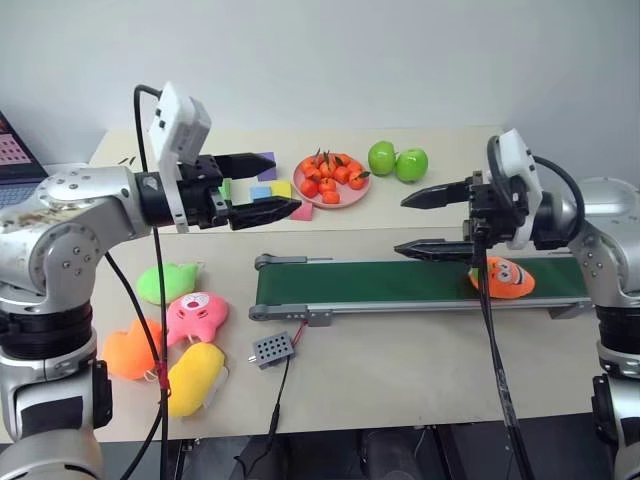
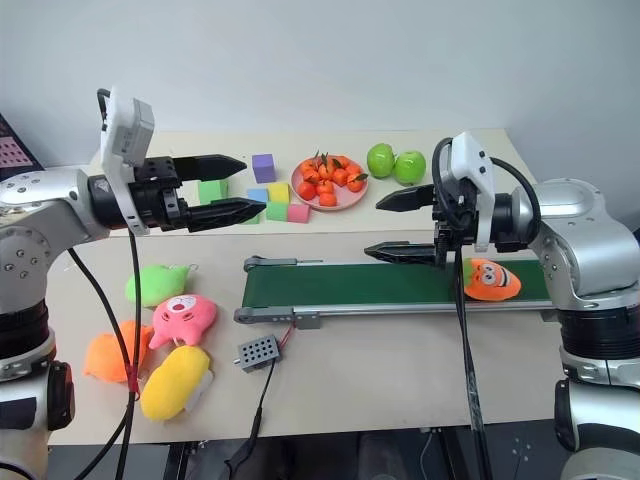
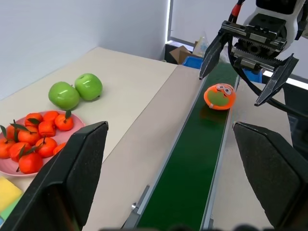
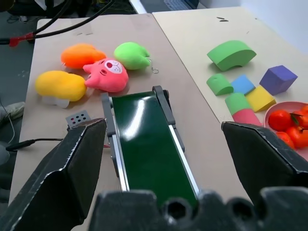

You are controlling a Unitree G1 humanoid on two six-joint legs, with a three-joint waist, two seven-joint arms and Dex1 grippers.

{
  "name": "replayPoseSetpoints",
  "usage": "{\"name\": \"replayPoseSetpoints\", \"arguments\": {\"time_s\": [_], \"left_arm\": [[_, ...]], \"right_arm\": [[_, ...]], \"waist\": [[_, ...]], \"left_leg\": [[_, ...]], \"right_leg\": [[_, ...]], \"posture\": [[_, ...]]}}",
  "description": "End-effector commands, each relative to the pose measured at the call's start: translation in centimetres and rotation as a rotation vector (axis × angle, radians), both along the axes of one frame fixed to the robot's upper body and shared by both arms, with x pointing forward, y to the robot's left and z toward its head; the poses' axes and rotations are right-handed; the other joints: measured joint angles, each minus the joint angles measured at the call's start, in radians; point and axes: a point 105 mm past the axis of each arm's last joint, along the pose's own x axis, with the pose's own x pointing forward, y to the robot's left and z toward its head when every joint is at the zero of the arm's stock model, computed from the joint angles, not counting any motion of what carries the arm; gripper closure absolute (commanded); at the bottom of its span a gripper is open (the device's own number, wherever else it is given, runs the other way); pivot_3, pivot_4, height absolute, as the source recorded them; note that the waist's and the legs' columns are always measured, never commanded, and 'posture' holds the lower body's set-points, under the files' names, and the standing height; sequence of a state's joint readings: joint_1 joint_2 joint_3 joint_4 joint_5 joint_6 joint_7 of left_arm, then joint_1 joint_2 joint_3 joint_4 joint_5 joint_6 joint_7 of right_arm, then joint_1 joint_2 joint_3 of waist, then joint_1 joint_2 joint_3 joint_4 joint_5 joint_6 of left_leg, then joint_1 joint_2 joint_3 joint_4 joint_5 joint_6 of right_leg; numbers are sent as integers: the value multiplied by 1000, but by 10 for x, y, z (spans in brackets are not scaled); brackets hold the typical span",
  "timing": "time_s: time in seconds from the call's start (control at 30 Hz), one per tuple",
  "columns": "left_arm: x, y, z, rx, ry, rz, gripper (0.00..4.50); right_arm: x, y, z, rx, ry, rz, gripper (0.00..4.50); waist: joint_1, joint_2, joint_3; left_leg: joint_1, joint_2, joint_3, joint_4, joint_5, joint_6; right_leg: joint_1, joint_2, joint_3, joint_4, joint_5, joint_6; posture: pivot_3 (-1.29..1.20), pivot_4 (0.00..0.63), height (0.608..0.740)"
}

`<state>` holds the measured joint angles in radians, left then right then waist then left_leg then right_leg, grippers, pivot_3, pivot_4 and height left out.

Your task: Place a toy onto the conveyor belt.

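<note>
Small oval bright-orange plush toy (image 1: 503, 278) with a cartoon face lying on the long dark-green conveyor belt (image 1: 380, 281) in its grey metal frame, near the belt's right-hand end — placed, judging by how it rests free of any finger, so the task looks done. Right gripper (image 1: 432, 222) raised well above the belt, pointing nearly level away from the toy, black fingers spread wide, holding nothing. Left gripper (image 1: 255, 186) raised over the table's left half, fingers likewise wide apart and empty, well clear of the belt. Left beside the belt's other end, four spare plush toys: one green (image 1: 167, 282), one pink with a face (image 1: 196, 317), one flat orange (image 1: 130, 351), one yellow (image 1: 195, 377). Behind the belt, two green apples (image 1: 397, 161), one pink plate (image 1: 331, 181) heaped with small oranges too crowded to count, and a cluster of coloured foam blocks (image 4: 245, 82) — seven counted from the right wrist view.
</note>
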<state>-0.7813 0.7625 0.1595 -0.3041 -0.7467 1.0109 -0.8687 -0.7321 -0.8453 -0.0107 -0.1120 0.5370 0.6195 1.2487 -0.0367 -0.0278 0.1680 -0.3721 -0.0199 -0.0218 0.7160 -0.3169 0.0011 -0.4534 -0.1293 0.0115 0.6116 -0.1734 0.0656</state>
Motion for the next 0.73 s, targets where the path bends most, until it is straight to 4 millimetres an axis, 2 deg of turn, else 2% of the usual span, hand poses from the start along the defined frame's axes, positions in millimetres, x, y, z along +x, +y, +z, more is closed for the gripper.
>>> {"name": "replayPoseSetpoints", "arguments": {"time_s": [0.03,0.73], "left_arm": [[-2,-1,12,14,-58,-8,83],[5,2,4,34,-34,1,83]], "right_arm": [[-5,0,14,23,-61,4,0],[6,-5,14,9,-107,-32,0]], "waist": [[0,0,0],[0,0,0]], "left_leg": [[0,0,0,0,0,0],[0,0,0,0,0,0]], "right_leg": [[0,0,0,0,0,0],[0,0,0,0,0,0]], "posture": [[0,150,738],[0,150,738]]}}
